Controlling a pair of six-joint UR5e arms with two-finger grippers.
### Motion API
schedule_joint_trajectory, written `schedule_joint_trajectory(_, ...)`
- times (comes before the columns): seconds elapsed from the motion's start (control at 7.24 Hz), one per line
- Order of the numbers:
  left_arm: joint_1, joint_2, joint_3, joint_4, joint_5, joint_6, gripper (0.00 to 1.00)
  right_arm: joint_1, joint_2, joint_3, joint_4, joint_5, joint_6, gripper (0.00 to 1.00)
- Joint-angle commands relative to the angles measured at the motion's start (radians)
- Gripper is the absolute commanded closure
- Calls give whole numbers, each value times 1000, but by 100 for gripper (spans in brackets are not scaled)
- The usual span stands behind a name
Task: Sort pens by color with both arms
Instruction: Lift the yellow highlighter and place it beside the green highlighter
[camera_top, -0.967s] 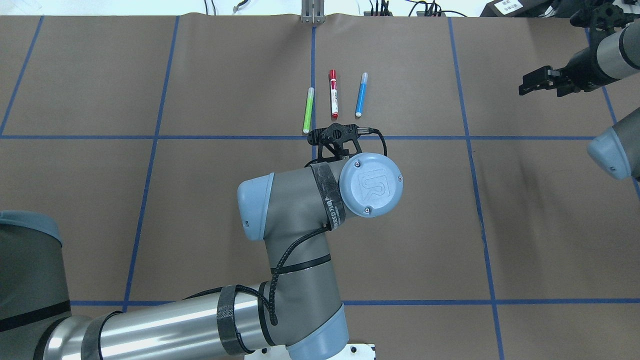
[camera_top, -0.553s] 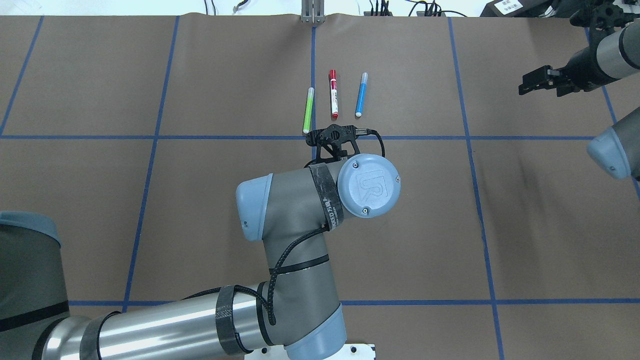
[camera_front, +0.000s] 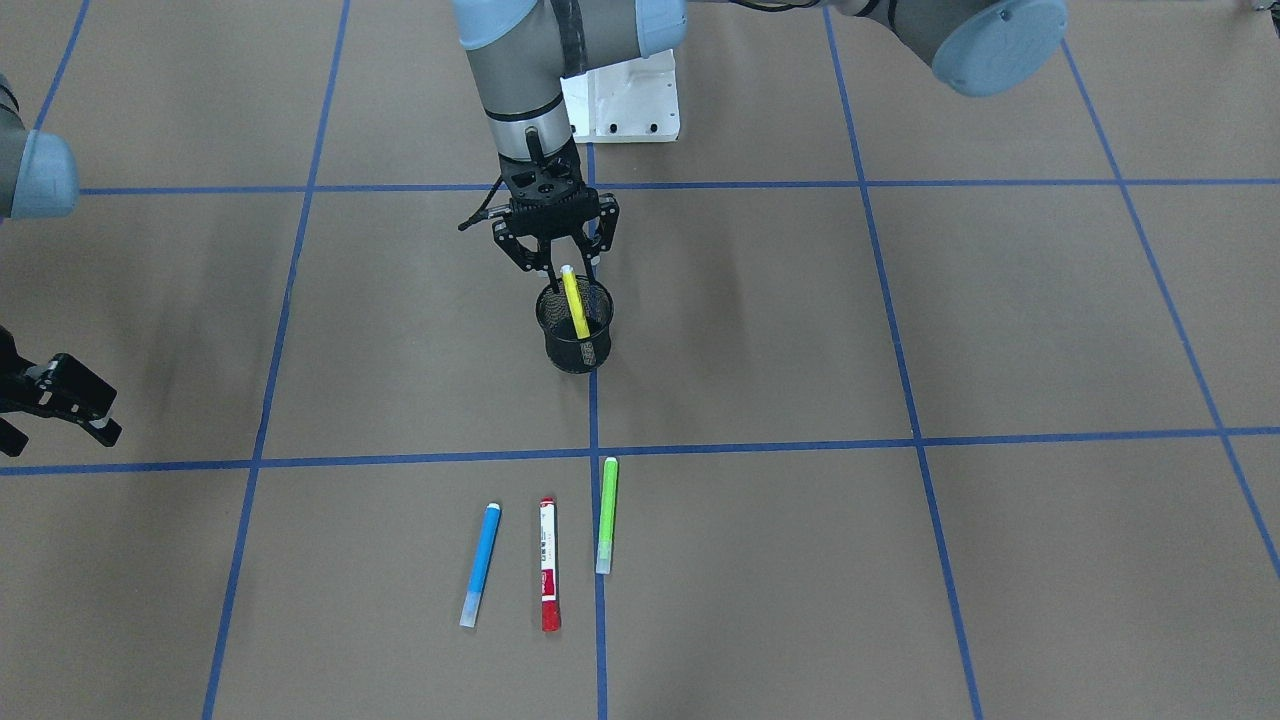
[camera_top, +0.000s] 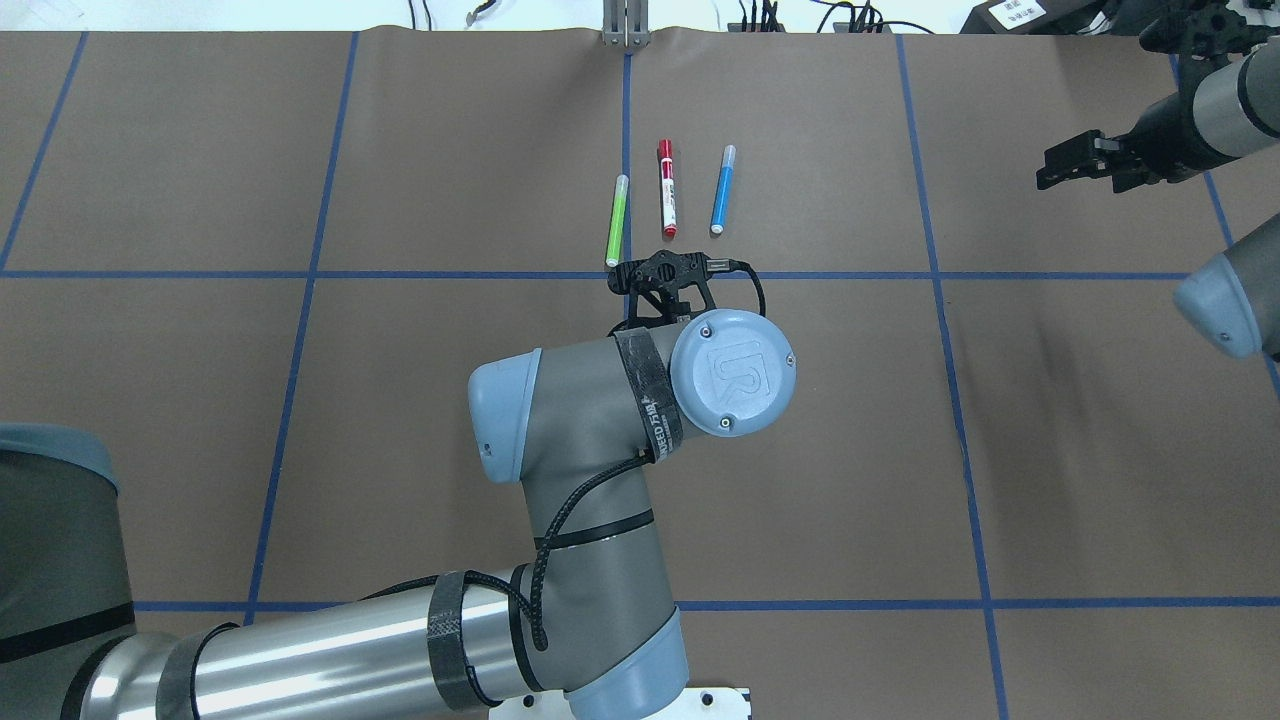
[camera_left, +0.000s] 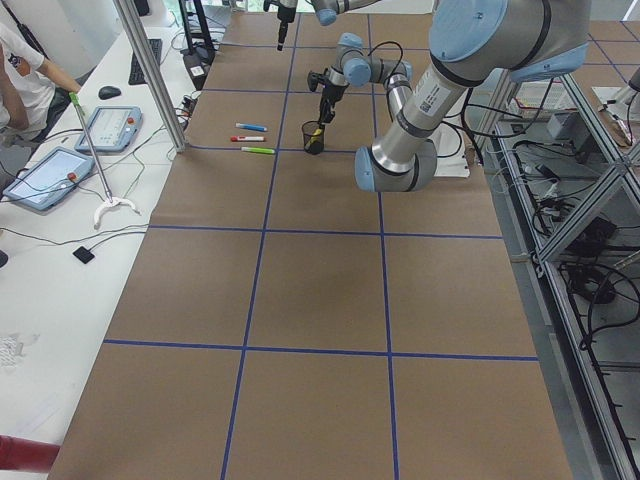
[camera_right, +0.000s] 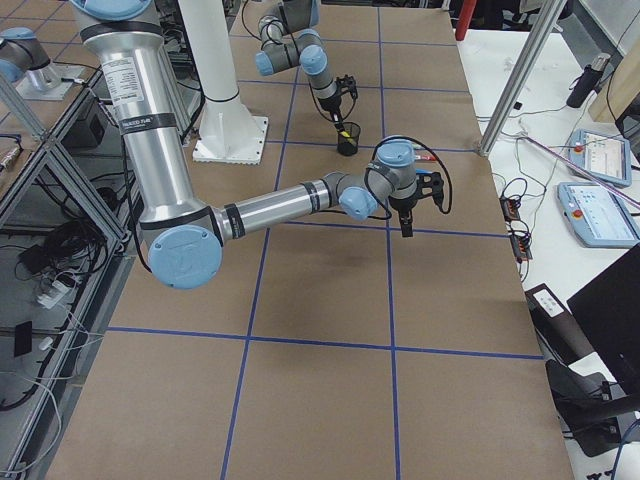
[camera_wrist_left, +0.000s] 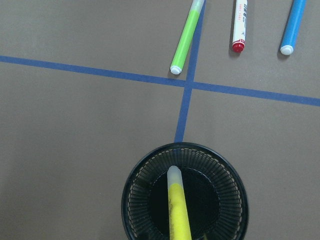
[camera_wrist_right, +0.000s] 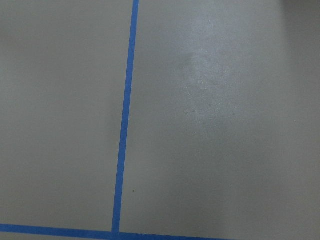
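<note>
Close to the robot, the white pedestal base (camera_front: 625, 105) sits on the brown table (camera_front: 900, 320), and the left arm (camera_top: 590, 430) reaches out over the middle of it. Just beyond the wrist stands the black mesh cup (camera_front: 575, 345), upright on the lengthwise blue line (camera_front: 594, 410), on the near side of the cross line (camera_front: 800, 445). The yellow pen (camera_front: 574, 300) is inside the cup, leaning, with its pale tip poking above the rim. The left gripper (camera_front: 562, 265) hangs straight over the cup with its fingers partly open to either side of that tip and closing on it, not yet holding it.

Past the cross line three pens lie flat, side by side and apart, all pointing roughly away from the robot. The green pen (camera_front: 606, 515) is on the left, its near end just short of the cross line, its body beside and partly over the lengthwise blue line. The white pen with red cap and red end (camera_front: 548, 565) is in the middle and the blue pen (camera_front: 481, 565) on the right, both set slightly farther out.

Well off to the right, about level with those pens, the right gripper (camera_top: 1046, 170) hovers above bare table, fingers apart and empty.
</note>
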Motion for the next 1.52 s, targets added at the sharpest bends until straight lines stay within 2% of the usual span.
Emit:
schedule_joint_trajectory(0.0, 0, -1, -2, 1, -5, 0, 100, 0, 3, -1, 0, 0, 2, 2)
schedule_joint_trajectory(0.28, 0, -4, -31, 4, -8, 0, 100, 0, 15, -2, -2, 0, 5, 2)
schedule_joint_trajectory(0.69, -27, 1, -146, 12, -15, 1, 100, 0, 36, -16, -2, 0, 14, 2)
schedule_joint_trajectory(1.11, -121, 7, -212, 17, -13, 8, 100, 0, 38, -14, 0, 2, 34, 2)
schedule_joint_trajectory(1.38, -185, 74, -236, -23, -4, 14, 100, 0, 46, -14, 0, 2, 61, 2)
